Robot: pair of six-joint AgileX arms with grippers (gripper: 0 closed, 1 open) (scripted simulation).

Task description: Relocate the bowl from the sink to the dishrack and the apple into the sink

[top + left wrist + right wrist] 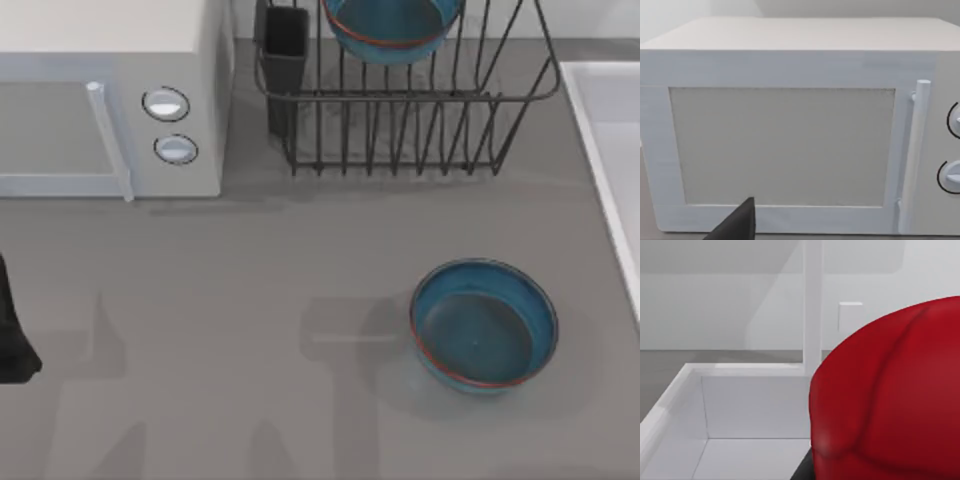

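One deep-blue bowl point(390, 30) sits in the dark wire dishrack point(420, 100) at the back of the counter. A second, look-alike bowl point(483, 325) stands upright on the counter, right of centre. The white sink point(610, 120) lies along the right edge. In the right wrist view the glossy red apple point(890, 400) hangs close up over the sink basin point(750, 405). My right gripper point(802, 471) is shut on the apple and shows as a dark sliver beneath it. My left gripper point(15, 330) is parked at the far left edge.
A white microwave point(110, 60) with two round knobs stands at the back left, and the left wrist view faces its door point(790, 145). A black utensil cup point(285, 55) hangs on the rack's left corner. Open grey counter lies between the microwave and the counter bowl.
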